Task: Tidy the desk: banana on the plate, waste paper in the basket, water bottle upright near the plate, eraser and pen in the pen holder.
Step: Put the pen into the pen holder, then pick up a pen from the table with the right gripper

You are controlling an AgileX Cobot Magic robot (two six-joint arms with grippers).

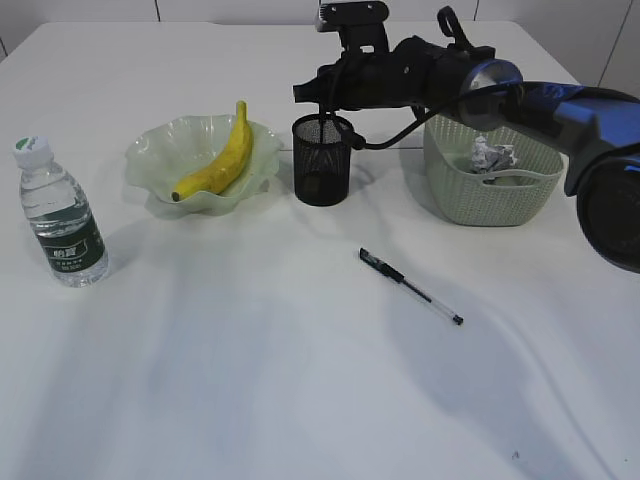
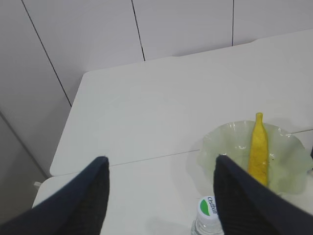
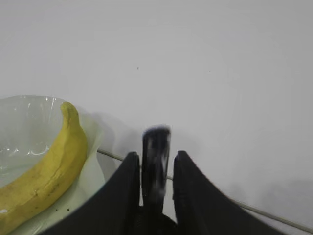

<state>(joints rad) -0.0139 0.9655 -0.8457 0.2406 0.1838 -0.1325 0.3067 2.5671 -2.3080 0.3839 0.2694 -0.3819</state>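
Observation:
My right gripper (image 1: 312, 96) hovers just above the black mesh pen holder (image 1: 321, 168). A dark, blurred eraser (image 3: 156, 161) stands upright between its fingers with a thin gap on each side, so the jaws are open; the eraser (image 1: 322, 125) hangs over the holder's mouth. The pen (image 1: 410, 287) lies on the table in front of the holder. The banana (image 1: 222, 160) rests in the pale green plate (image 1: 160, 150). The water bottle (image 1: 62, 215) stands upright left of the plate. Crumpled waste paper (image 1: 492, 155) lies in the basket (image 1: 490, 195). My left gripper (image 2: 161, 159) is open above the bottle cap (image 2: 208, 206).
The right arm (image 1: 560, 110) stretches across above the basket. The pen holder stands between plate and basket. A table seam (image 2: 146, 159) runs behind the plate, and the wall stands close beyond the far edge.

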